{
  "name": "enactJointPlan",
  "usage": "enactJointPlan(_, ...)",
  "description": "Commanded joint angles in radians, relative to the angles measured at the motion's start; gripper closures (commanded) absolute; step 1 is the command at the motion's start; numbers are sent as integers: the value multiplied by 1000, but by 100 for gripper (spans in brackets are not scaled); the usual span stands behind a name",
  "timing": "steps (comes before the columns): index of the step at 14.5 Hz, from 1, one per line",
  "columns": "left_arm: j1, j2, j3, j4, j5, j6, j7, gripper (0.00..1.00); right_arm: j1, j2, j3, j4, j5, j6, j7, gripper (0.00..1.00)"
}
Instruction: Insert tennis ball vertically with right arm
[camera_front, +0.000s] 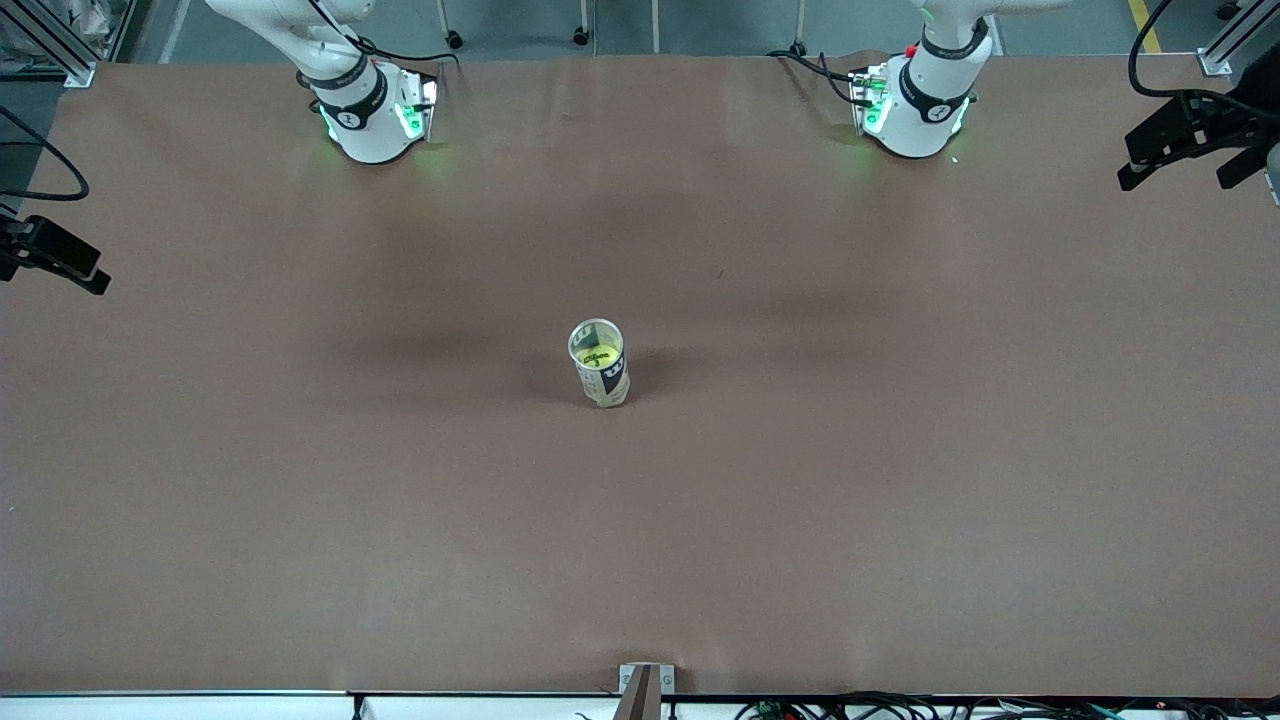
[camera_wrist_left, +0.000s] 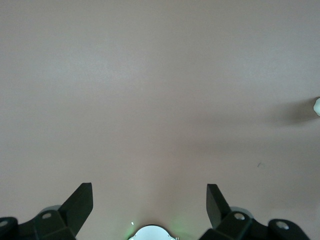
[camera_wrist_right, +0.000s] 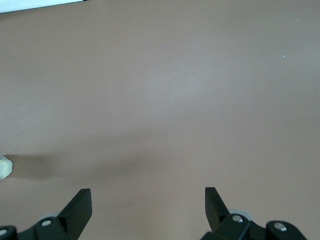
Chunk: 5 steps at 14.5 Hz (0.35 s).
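While both arms hang high with their bases showing along the top of the front view and their grippers at its side edges, the tennis ball can (camera_front: 600, 365) stands upright near the middle of the frame on the brown table (camera_front: 900, 500), well apart from either base. Looking down through its open mouth, a yellow-green tennis ball (camera_front: 597, 356) already sits inside; the can is clear plastic with a dark printed label on its side. No loose ball lies anywhere on the table, so the insertion looks done, or nearly so.

From the left wrist view, the left gripper (camera_wrist_left: 149, 205) hovers over bare table with its jaws spread wide and nothing between them; a pale sliver at the middle of the right edge is probably the can (camera_wrist_left: 317, 106), with its shadow stretching beside it. This arm waits.

From the right wrist view, the right gripper (camera_wrist_right: 148, 207) also hangs over bare table, fingers wide apart and empty. A pale scrap at the lower left edge is likely the can (camera_wrist_right: 4, 167) again.

Were another ball to go in, my judgement is that the right gripper should bring it directly over the mouth, keep the descent vertical, and release only once the ball is inside the rim, since a light upright can would tip at any sideways nudge.
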Motion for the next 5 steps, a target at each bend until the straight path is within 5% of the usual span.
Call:
enactJointPlan(1,5,-25,-4,-19,18,-4,17,0,-10,1,6,7,10,2,0,0)
enactJointPlan(5,5,-25,-4,-20,18,-4,15,0,-7,1,6,7,16,2,-5,0)
